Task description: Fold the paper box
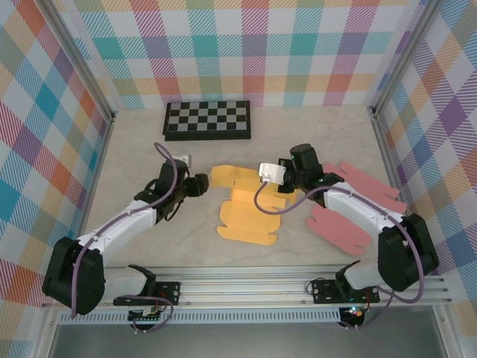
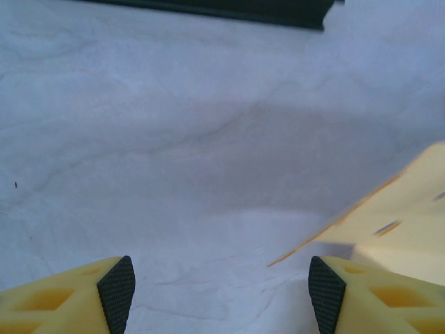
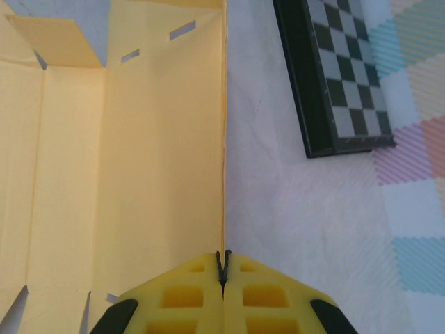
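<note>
Plaid walls in bright colours close in a pale counter [image 1: 313, 130], with a chessboard [image 1: 208, 120] at its far edge. Your yellow paper box [image 1: 250, 216] lies between the two hands, mostly flat. One flap by the left hand [image 2: 219, 292] seems lifted, so I judge the folding barely begun, with walls and lid all left to do. The left hand stands wide and empty, the flap just beside one finger. The right hand [image 3: 224, 268] is pinched tight on the box's edge. Pink sheets [image 1: 350, 220] lie under the right arm. No writing or label is readable.
</note>
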